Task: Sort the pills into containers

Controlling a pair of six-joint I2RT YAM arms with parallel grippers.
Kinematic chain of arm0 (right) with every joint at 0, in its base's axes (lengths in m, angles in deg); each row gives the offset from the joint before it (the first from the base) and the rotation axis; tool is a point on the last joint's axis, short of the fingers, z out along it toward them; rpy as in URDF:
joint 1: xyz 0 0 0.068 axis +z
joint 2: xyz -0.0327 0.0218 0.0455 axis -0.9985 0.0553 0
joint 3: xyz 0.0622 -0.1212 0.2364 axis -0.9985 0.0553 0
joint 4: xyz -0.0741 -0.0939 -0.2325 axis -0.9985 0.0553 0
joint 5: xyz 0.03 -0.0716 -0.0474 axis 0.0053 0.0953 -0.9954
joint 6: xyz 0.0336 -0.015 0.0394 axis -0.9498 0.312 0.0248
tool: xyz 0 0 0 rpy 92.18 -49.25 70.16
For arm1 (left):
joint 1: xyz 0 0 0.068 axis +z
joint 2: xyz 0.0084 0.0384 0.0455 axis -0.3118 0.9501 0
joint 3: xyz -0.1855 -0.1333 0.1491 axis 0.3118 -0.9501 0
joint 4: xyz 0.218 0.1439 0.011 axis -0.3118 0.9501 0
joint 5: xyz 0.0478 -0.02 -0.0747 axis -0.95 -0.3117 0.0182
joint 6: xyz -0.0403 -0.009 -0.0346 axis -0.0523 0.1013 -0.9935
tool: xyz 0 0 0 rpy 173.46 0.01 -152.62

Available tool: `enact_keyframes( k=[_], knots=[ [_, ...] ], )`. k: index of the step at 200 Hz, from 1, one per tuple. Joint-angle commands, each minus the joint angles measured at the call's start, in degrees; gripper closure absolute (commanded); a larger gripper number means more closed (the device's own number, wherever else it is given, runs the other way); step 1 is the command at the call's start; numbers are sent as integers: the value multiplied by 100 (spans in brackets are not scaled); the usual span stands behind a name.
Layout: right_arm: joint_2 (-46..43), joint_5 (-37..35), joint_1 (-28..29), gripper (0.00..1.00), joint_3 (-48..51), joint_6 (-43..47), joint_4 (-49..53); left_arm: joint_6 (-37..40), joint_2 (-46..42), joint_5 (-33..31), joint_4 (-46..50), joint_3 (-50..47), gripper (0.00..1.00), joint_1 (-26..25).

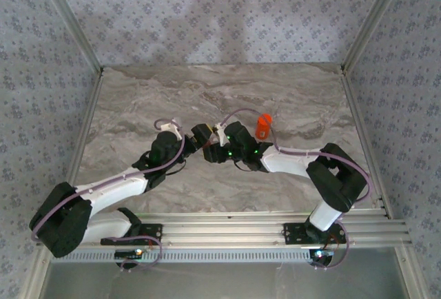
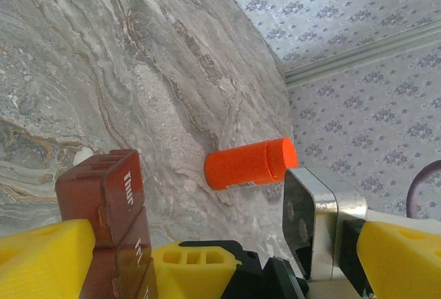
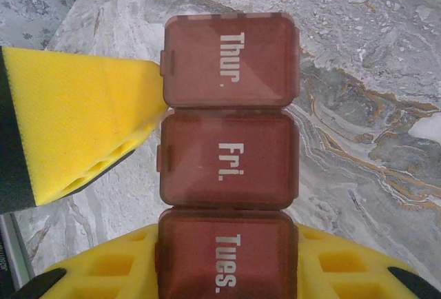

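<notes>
Item: containers [image 3: 227, 154], a dark red-brown strip of joined square cells in a row.
Markings: white lettering on the lids, reading Thur., Fri. and Tues. in the right wrist view.
Lids: the three cells in view are all closed.
Location: at the middle of the table [image 1: 207, 92], where the two arms meet. The strip is lifted off the table.
Right gripper [image 3: 227, 271]: narrow and clamped on the strip, with a yellow finger on either side of the Tues. cell.
Left gripper [image 2: 224, 244]: spread wide and holding nothing. The Thur. end of the strip stands between its fingers.
Left gripper, near finger [image 3: 76, 127]: its yellow wedge tip meets the strip's side at the joint of the Thur. and Fri. cells. Whether it presses there or only sits beside the strip cannot be told.
Left gripper, far finger [image 2: 400, 258]: well apart from the strip.
Orange bottle [image 1: 262, 125]: capped and upright on the table, near the grippers on the right arm's side, and apart from the strip.
White speck [image 2: 83, 154]: lies on the table just past the Thur. end and is too small to identify.
Table: grey-brown marbled surface.
Surround: patterned walls [image 1: 207, 9] on three sides.
</notes>
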Motion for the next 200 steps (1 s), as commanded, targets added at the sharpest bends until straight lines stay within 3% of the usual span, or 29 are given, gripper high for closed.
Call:
enact_keyframes(
  k=[1,66,104,144,200],
  knots=[
    [174,301,123,83,-9,182,251,86,-324,173,-978,281,1,-91],
    [229,299,117,83,57,148,184,126,-307,304,-960,363,1,72],
    [152,268,-13,83,113,51,152,-14,-421,125,-444,177,1,70],
    [-309,311,-310,83,333,-123,130,-49,-620,108,-115,-162,1,65],
    [-796,417,-236,83,341,-94,380,-13,-399,309,-250,-226,1,47]
  ],
)
